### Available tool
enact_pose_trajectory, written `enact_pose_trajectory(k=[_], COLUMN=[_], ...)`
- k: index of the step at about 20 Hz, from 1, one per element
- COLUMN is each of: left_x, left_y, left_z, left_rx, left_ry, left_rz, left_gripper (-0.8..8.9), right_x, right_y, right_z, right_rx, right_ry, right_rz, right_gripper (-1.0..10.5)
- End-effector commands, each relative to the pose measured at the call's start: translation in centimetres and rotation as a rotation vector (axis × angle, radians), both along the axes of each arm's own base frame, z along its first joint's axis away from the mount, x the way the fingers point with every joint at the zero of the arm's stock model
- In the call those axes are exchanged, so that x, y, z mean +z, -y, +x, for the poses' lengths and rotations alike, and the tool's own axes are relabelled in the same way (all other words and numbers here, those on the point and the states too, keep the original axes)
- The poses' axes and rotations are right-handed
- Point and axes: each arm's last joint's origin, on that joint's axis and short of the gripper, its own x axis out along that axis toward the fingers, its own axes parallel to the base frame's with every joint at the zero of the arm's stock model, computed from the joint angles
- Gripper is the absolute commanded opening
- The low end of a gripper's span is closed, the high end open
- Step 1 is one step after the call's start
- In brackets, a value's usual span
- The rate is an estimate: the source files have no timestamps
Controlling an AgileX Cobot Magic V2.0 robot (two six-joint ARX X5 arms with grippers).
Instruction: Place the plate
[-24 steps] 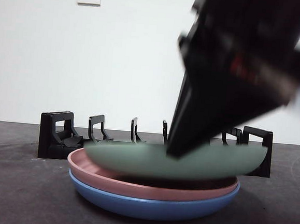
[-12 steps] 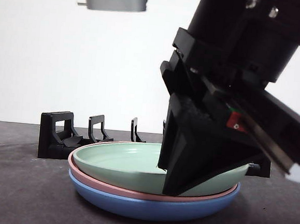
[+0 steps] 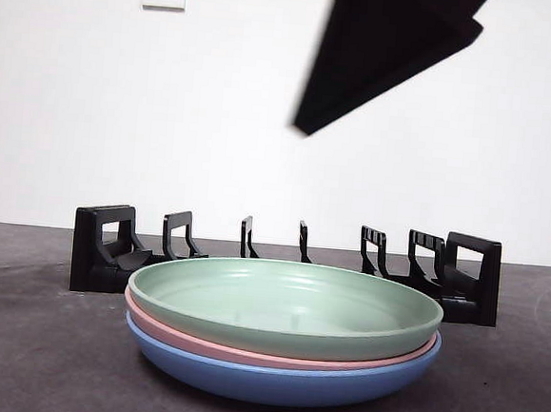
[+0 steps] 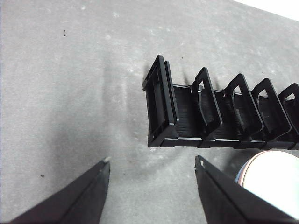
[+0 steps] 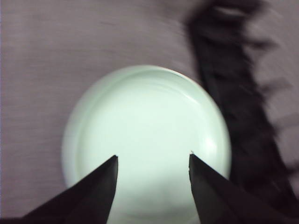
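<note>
Green plate [image 3: 285, 307]: set down, released.
Now nested flat atop pink plate [image 3: 152, 322] and blue plate [image 3: 271, 379], before rack [image 3: 100, 246]; right pincer [image 5: 153, 163] has lifted clear, jaws apart, empty. Left pincer [image 4: 152, 168] open, idle. Placement appears complete.

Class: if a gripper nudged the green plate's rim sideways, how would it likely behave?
The green plate looks rigid and glossy, so it would probably slide, not bend. Nested in the pink plate, it likely stays cradled rather than tipping.

Rack [image 4: 224, 116] beyond open hand [image 4: 152, 163].
</note>
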Motion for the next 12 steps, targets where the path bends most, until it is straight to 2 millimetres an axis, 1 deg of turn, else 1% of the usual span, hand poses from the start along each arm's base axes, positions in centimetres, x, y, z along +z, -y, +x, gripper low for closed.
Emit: enact_pose_trajectory(k=[1,2,4,6,7,8,9,10,12], left_x=[0.5,0.5,0.5,0.5,0.5,0.6,0.6,0.5,0.5], left_y=[0.0,0.0,0.0,0.0,0.0,0.0,0.0,0.0,0.0], left_z=[0.1,0.1,0.1,0.2,0.2,0.2,0.2,0.1,0.1], left_rx=[-0.005,-0.004,-0.004,-0.004,-0.004,-0.004,-0.004,-0.002,0.0], left_ry=[0.022,0.022,0.022,0.023,0.025,0.027,0.03,0.024,0.02], left_rz=[0.003,0.003,0.003,0.003,0.003,0.003,0.003,0.0,-0.004], left_gripper=[2.89,2.89,2.89,2.89,2.9,2.9,2.9,2.9,2.87], right_x=[1.1,1.4,2.0,2.4,2.6,2.9,3.2,3.4,3.5], right_y=[2.5,3.8,7.5,10.9,12.4,14.3,15.4,16.5,17.4], right_z=[3.0,4.2,7.1,9.1,9.8,10.6,10.9,11.2,11.3], right_rx=[-0.179,-0.238,-0.388,-0.512,-0.565,-0.635,-0.671,-0.696,-0.706], right_ry=[-0.016,-0.018,-0.009,0.004,0.005,0.019,0.029,0.038,0.025], right_rz=[0.079,0.108,0.181,0.249,0.298,0.366,0.413,0.46,0.5], right_gripper=[2.4,2.4,2.4,2.4,2.4,2.4,2.4,2.4,2.5])
